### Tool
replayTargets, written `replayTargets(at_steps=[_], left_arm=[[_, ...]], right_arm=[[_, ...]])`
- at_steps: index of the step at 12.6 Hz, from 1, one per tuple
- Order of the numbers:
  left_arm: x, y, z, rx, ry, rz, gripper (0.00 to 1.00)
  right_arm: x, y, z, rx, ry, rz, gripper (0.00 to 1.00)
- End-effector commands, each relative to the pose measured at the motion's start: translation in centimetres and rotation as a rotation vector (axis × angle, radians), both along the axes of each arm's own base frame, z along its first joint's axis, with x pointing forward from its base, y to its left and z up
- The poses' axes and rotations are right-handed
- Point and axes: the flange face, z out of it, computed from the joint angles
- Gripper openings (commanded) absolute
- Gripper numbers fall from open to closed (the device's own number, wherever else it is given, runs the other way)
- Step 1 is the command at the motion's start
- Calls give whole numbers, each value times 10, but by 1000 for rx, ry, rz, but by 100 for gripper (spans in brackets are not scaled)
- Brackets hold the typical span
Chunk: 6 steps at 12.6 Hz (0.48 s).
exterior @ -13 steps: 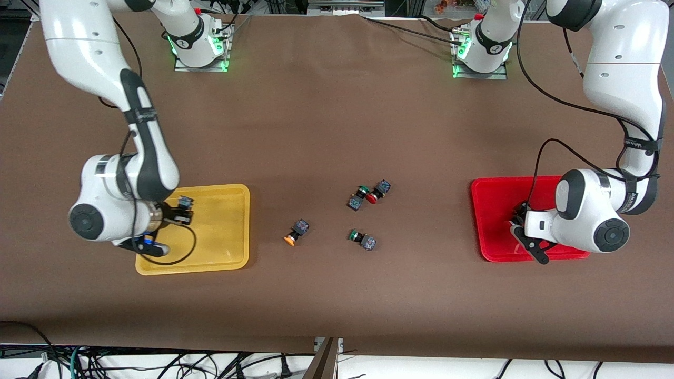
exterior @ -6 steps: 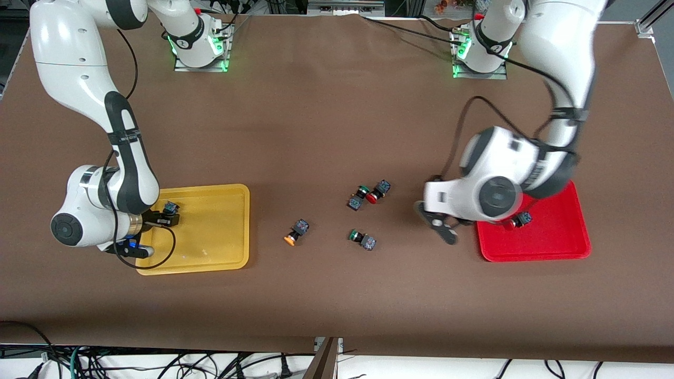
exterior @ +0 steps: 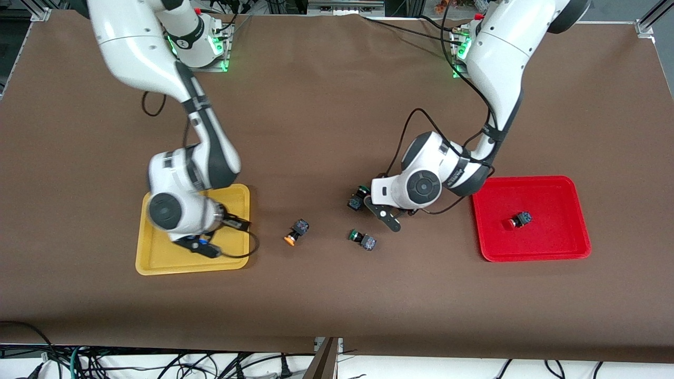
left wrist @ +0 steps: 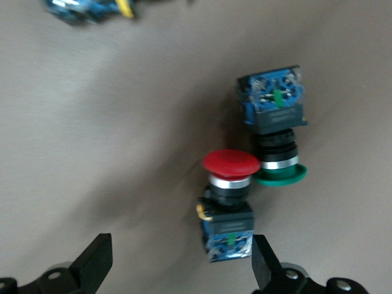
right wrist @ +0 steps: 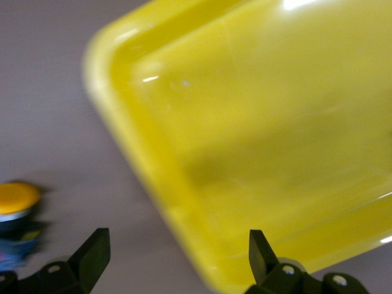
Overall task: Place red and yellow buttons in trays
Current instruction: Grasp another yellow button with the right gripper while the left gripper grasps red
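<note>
My left gripper (exterior: pixel 376 204) is open, low over a red button (left wrist: pixel 229 184) that lies on the table. One finger (left wrist: pixel 264 266) is close beside the button's blue body. A green-capped switch (left wrist: pixel 275 135) lies against the red one. The arm hides this red button in the front view. Another red button (exterior: pixel 518 220) lies in the red tray (exterior: pixel 558 247). My right gripper (exterior: pixel 239 225) is open and empty over the rim of the yellow tray (exterior: pixel 158 263). A yellow button (exterior: pixel 292 237) lies on the table between that tray and the green switches, and shows in the right wrist view (right wrist: pixel 15 202). The other yellow button is hidden.
A second green-capped switch (exterior: pixel 362 239) lies on the table nearer the front camera than the left gripper. The first green switch (exterior: pixel 359 196) pokes out beside the left wrist. Bare brown table lies between the trays and the arm bases.
The left arm left a red button in the red tray and swung to the switches at mid-table. The right gripper crossed the yellow tray to its inner rim and no longer holds its button.
</note>
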Motion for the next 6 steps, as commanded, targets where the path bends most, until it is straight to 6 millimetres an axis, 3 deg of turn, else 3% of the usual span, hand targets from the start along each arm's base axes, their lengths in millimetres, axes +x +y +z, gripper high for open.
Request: replayTargets(at_steps=[1, 2, 4, 5, 6], left_arm=[[-29, -17, -5, -1, -13, -12, 100], [-39, -31, -7, 10, -15, -23, 100], [-45, -35, -10, 22, -13, -22, 100], [-45, -36, -11, 20, -22, -27, 90], [-43, -34, -11, 22, -30, -25, 30]], right_arm=[[-2, 47, -4, 17, -111, -138, 100], [-7, 69, -8, 28, -150, -169, 100], [-11, 91, -11, 51, -190, -229, 100], [-12, 98, -15, 59, -201, -253, 100], [-13, 107, -22, 70, -216, -277, 100]])
